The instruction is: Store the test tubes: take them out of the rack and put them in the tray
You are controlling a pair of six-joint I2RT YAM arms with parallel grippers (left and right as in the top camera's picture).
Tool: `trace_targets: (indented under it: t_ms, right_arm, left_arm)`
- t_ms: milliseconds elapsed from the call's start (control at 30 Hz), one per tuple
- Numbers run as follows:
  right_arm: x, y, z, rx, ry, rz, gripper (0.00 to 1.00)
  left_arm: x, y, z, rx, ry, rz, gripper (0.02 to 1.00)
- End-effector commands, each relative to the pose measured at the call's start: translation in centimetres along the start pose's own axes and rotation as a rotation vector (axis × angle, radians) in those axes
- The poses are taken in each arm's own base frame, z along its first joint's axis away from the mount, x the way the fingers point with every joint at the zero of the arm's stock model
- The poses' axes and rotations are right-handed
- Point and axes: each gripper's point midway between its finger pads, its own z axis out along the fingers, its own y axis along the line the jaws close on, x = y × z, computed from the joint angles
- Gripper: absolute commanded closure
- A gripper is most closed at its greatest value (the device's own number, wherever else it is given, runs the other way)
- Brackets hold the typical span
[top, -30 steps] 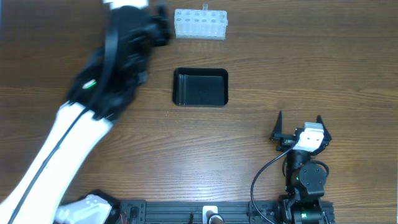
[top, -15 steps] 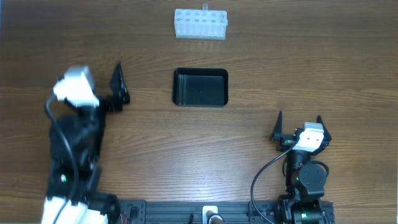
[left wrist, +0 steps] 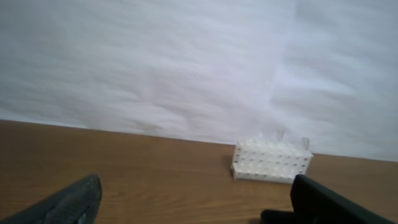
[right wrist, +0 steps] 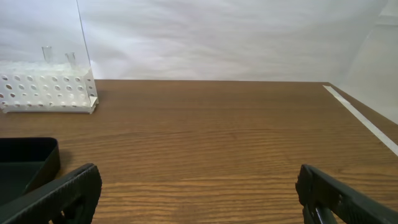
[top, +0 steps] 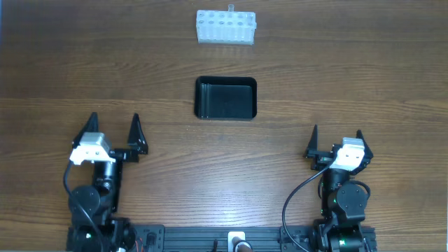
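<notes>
rack (top: 225, 26) well beyond both jaws (each spread wide) | tray (top: 225, 98) lies between

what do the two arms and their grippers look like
The left gripper and right gripper each have two black, pointed, wedge-shaped fingers below a white wrist block. The arm bodies are black with rounded joints. A black cable loops beside each, and small green lights glow low on them.

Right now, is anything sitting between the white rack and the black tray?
No. In the top view, just a bare strip of wooden table lies between the rack and the tray.
</notes>
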Motion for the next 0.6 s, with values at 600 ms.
trace_targets:
  t_ms: [600]
  right_arm:
    - [0.2, -0.1, 0.0, 0.003, 0.0, -0.001, 0.007]
  left_arm:
    - [6.7, 0.1, -1.4, 0.029, 0.205, 0.012, 0.023]
